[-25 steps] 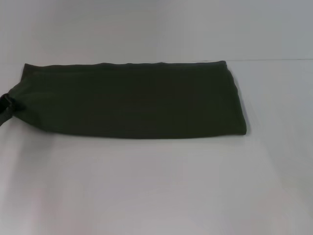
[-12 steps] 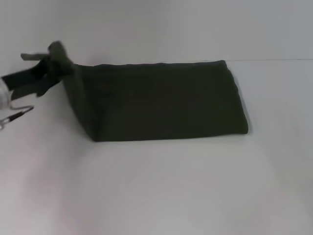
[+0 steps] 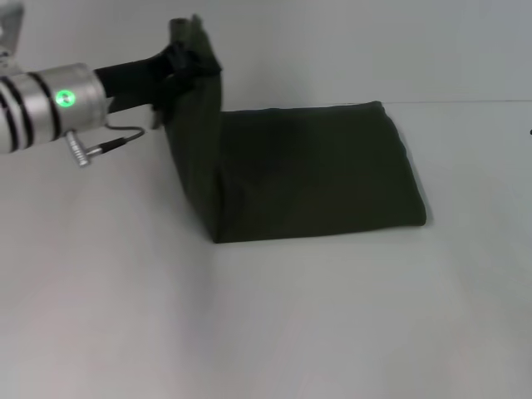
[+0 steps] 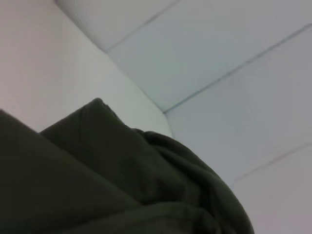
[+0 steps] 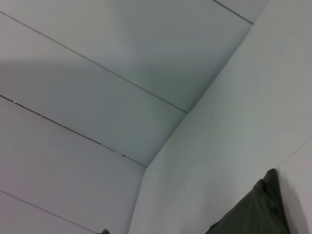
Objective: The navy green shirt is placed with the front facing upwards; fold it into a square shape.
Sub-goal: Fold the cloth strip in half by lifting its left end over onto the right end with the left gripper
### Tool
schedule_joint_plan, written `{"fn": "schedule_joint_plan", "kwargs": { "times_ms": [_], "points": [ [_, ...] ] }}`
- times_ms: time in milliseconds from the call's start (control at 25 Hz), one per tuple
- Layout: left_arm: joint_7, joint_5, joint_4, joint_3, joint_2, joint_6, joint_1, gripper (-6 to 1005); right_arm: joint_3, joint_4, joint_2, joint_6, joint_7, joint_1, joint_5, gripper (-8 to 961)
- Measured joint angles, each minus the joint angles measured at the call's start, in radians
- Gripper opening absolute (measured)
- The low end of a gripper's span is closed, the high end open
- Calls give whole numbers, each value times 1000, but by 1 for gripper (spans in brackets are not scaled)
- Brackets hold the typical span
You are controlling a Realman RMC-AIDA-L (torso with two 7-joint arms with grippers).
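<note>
In the upper left of the head view, the left tool (image 3: 181, 51) is clamped on one end of the navy green shirt (image 3: 316, 170), holding that end raised above the bench (image 3: 266, 324). The remainder lies flat as a folded band across the frame centre toward the right. The fabric looks soft, light and limp; it drapes from any grip. Hold it at a bunched edge or corner. The right tool is not in view.
</note>
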Motion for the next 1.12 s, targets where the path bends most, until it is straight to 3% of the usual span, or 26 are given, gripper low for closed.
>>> {"fn": "schedule_joint_plan", "kwargs": {
  "times_ms": [120,280,600,880,1000,1120],
  "points": [
    [0,-12,5,50,-12,-18,-27,5,0,0,0,-1,2,1,0,868],
    [-1,-46,-25,187,-16,-99,-64,5,0,0,1,-1,3,4,1,868],
    [7,-100,-76,573,-24,-321,-153,5,-2,11,1,6,1,17,-4,869],
    [102,-150,-86,904,-28,-522,-188,6,0,22,1,8,-4,18,-5,868],
    [105,-166,-80,1006,-28,-574,-197,105,0,25,0,10,-5,17,-5,868],
    [102,-173,-40,1053,-28,-561,-193,196,0,25,-2,14,-5,16,-5,868]
  ]
}}
